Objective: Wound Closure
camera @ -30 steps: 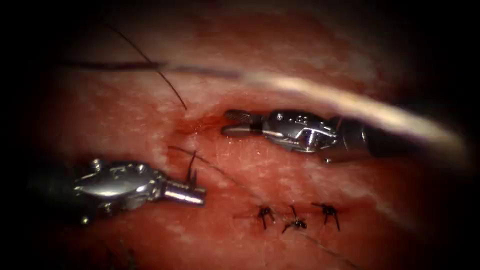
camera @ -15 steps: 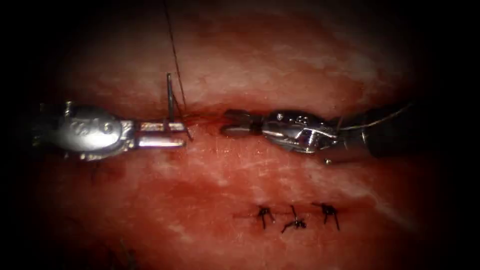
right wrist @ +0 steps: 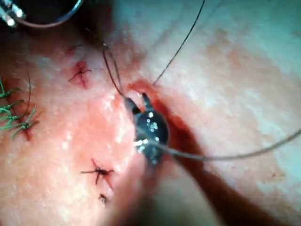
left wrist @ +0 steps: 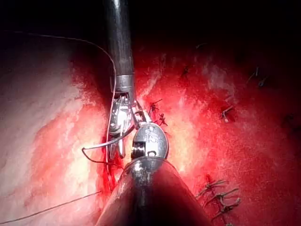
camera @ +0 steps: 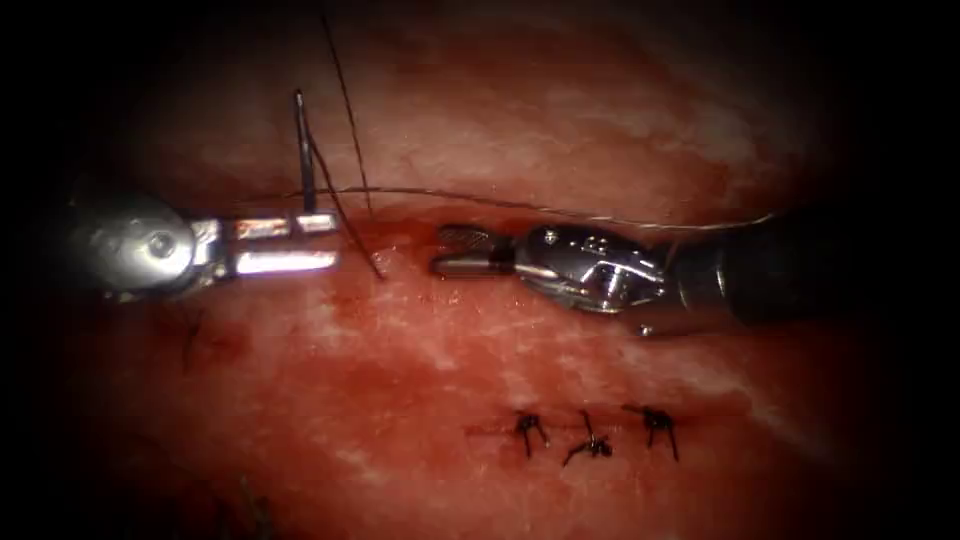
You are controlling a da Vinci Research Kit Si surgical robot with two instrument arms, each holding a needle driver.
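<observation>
- Left hand (camera: 300, 243) pinches the needle (camera: 303, 150) near one end, upright, clear of the tissue (camera: 560, 130).
- Thread (camera: 345, 90) trails into the cut (camera: 400, 232).
- Right hand (camera: 450, 250) is spread, holding nothing.

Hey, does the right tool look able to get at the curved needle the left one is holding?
Probably yes. The right arm's tool sits with open jaws, holding nothing, facing the thin curved metal needle, which stands out of the tissue in the left arm's tool. Only dark thread lies between.

Needle (camera: 303, 150) left of cut (camera: 400, 232)
</observation>
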